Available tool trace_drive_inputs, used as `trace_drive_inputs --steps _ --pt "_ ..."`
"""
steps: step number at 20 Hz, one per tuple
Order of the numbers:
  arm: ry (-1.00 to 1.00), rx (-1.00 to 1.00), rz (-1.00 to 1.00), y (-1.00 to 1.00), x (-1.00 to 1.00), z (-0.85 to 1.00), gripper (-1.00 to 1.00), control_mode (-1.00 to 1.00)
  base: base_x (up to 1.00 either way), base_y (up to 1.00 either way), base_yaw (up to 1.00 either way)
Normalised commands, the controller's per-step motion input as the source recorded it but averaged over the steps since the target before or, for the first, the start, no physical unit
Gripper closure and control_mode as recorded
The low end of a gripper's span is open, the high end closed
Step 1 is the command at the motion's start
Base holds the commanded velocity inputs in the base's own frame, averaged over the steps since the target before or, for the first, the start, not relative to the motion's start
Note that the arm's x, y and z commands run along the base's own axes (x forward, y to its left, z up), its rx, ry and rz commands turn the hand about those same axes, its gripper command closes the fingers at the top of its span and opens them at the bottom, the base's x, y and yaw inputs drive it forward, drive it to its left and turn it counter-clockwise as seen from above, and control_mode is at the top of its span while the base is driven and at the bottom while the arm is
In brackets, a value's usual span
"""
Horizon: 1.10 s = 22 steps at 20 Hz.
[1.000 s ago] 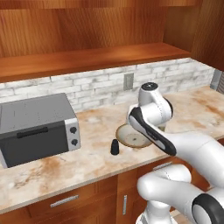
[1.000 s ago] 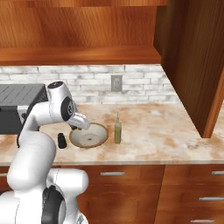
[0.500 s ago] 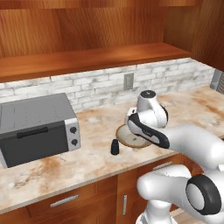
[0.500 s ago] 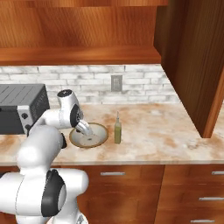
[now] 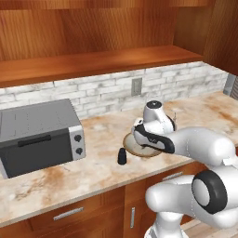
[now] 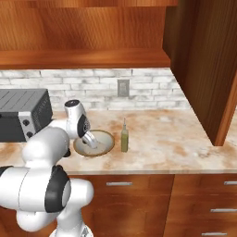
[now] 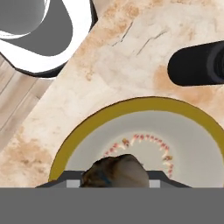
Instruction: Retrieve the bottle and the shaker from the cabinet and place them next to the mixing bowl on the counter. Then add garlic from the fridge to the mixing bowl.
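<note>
Beige counter (image 5: 93, 174), left base view: the shaker (image 5: 122, 156) stands upright at centre frame, just left of the mixing bowl (image 5: 131, 148); its long axis is vertical, rounded top up.
Arm, left base view: the wrist has sunk lower over the bowl than a second ago; shaker and bowl have not moved.
Bottle (image 6: 124, 138), right base view: upright, just right of the bowl at centre frame; long axis vertical, thin spout pointing up.
Gripper (image 6: 91, 140), right base view: tips angled down into the bowl, left of centre.
Garlic (image 7: 116, 170), hand view: a pale, brown-streaked bulb at bottom centre, pinched between wide-set fingers above the bowl's speckled inside.
Shaker, hand view: a dark cylinder lying across the upper right; that slant comes from the camera's tilt only.
Judgement: bottle and shaker look placed. The descent suggests the garlic drop is at hand, with release as the last step.
</note>
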Motion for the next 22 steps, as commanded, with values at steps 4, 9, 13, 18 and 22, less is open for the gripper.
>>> trace_drive_inputs --steps 4,9,13,18,22 --pt "0.0 0.04 -0.05 -0.03 0.01 -0.41 1.0 -1.0 0.0 0.0 0.0" --pt "0.0 0.05 -0.02 -0.12 0.11 -0.41 1.0 -1.0 0.0 0.0 0.0" --pt "-0.02 0.0 0.0 0.0 0.06 -0.18 -1.0 -1.0 0.0 0.0 0.0" --pt "0.0 0.0 0.0 0.0 0.07 -0.01 -1.0 -1.0 0.0 0.0 0.0" --pt "0.0 -0.02 0.0 0.0 0.01 0.13 -1.0 -1.0 0.0 0.0 0.0"
